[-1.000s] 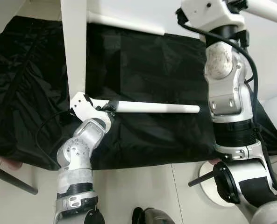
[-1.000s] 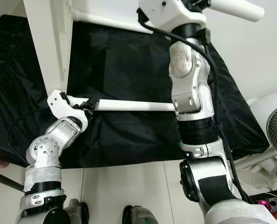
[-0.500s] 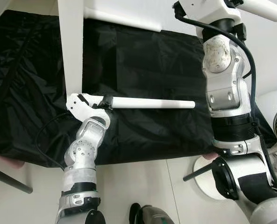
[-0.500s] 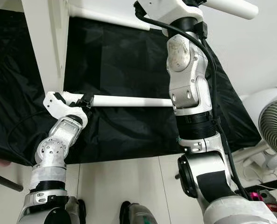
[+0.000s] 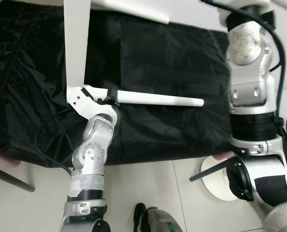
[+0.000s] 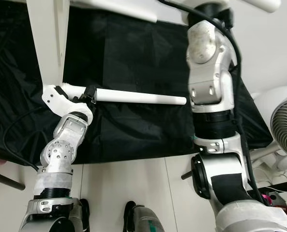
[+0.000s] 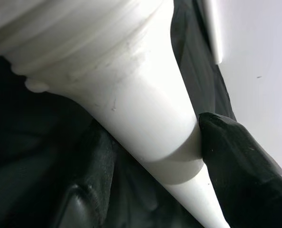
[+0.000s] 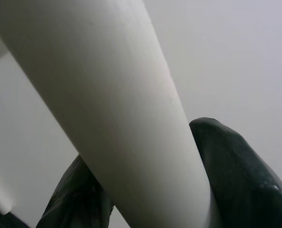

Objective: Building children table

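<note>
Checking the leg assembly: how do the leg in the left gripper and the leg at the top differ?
The left gripper is shut on the near leg, whose whole length shows above the black cloth. The top leg is cut off by the frame edge, with no gripper seen on it. Both are white, round and join the white tabletop.

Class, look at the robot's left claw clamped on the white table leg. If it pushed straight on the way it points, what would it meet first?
The left claw points along the table leg over the black cloth. The way looks free past the leg's tip, then probably the right arm; depth is unclear.
</note>
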{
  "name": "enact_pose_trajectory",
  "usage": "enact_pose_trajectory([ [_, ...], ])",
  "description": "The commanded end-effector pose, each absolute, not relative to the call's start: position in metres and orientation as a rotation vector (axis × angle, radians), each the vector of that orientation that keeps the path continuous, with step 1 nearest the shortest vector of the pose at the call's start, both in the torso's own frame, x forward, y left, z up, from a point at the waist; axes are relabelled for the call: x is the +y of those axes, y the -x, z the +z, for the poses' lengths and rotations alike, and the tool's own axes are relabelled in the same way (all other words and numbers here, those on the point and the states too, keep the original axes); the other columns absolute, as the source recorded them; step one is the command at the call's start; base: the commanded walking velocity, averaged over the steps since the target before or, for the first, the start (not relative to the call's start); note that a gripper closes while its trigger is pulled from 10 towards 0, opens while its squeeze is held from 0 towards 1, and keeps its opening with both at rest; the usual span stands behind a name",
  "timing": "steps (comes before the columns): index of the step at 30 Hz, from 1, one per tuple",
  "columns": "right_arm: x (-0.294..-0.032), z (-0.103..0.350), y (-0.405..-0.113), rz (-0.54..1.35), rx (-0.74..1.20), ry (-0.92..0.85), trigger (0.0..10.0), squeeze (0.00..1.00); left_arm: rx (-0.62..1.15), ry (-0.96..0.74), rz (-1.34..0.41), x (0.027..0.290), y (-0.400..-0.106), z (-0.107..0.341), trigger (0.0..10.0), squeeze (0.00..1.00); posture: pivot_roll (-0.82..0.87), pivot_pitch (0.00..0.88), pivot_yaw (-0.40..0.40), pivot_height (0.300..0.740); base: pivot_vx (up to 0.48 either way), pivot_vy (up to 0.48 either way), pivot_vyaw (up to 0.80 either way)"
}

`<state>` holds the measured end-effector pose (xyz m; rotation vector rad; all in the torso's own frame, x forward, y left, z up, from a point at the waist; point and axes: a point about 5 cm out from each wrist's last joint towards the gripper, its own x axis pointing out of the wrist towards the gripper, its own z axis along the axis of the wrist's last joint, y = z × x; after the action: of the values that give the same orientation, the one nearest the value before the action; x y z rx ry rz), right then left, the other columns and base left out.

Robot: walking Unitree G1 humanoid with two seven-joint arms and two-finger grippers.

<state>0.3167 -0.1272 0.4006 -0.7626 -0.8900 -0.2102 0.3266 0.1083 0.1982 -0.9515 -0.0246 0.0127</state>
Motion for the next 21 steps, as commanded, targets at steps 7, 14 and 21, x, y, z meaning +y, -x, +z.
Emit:
enact_pose_trajectory([
  [7, -0.177, 0.394, -0.295, -0.367, -0.919, 0.615, 0.0, 0.00, -0.586, 0.985, -0.273, 0.085, -0.306, 0.349, 0.0, 0.00, -0.06, 0.191, -0.068, 0.740, 0.000, 0.000, 0.00],
  [14, -0.214, 0.382, -0.286, -0.528, -0.878, 0.676, 0.0, 0.00, -0.723, 0.980, -0.289, 0.109, -0.302, 0.381, 0.0, 0.00, -0.05, 0.188, -0.059, 0.740, 0.000, 0.000, 0.00],
  [21, -0.219, 0.382, -0.285, -0.544, -0.882, 0.680, 0.0, 0.00, -0.739, 0.988, -0.301, 0.112, -0.302, 0.385, 0.0, 0.00, -0.05, 0.186, -0.055, 0.740, 0.000, 0.000, 0.00],
])
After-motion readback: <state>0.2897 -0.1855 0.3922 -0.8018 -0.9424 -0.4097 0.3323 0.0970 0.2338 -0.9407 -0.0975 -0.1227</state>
